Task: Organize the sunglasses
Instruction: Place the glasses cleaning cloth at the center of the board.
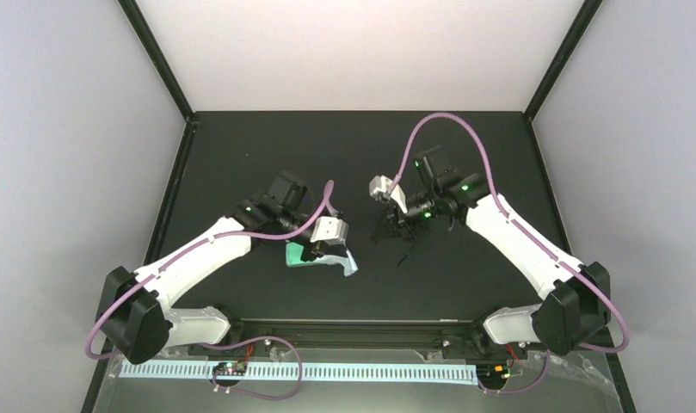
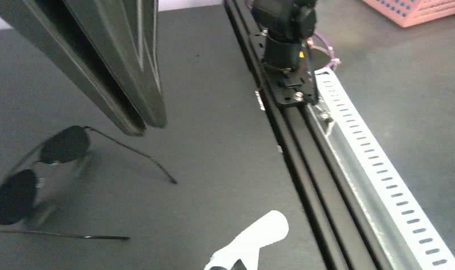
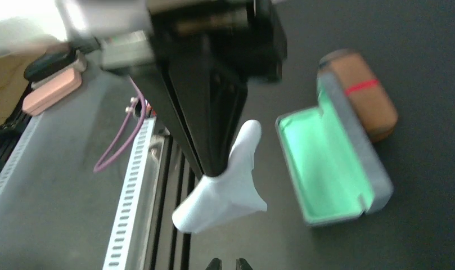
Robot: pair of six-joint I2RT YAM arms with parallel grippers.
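The black sunglasses (image 2: pixel 22 191) with dark lenses lie unfolded on the black table, also seen under my left arm (image 1: pixel 394 232). My left gripper (image 2: pixel 136 124) hangs just above them without touching; its jaws are nearly together and empty (image 3: pixel 228 263). My right gripper (image 3: pixel 212 169) points down, shut on a light blue cloth (image 3: pixel 225 194), which hangs from it (image 2: pixel 253 236). Beside the right gripper (image 1: pixel 317 249) lies a blue-grey case (image 3: pixel 320 163), open, with a bare green lining. A reddish-brown pair is out of view.
A tan case (image 3: pixel 363 95) with a red band lies shut behind the open one. A black rail (image 2: pixel 303 169) and a white perforated strip (image 2: pixel 382 185) run along the near table edge. Black frame posts stand at the back corners (image 1: pixel 159 60).
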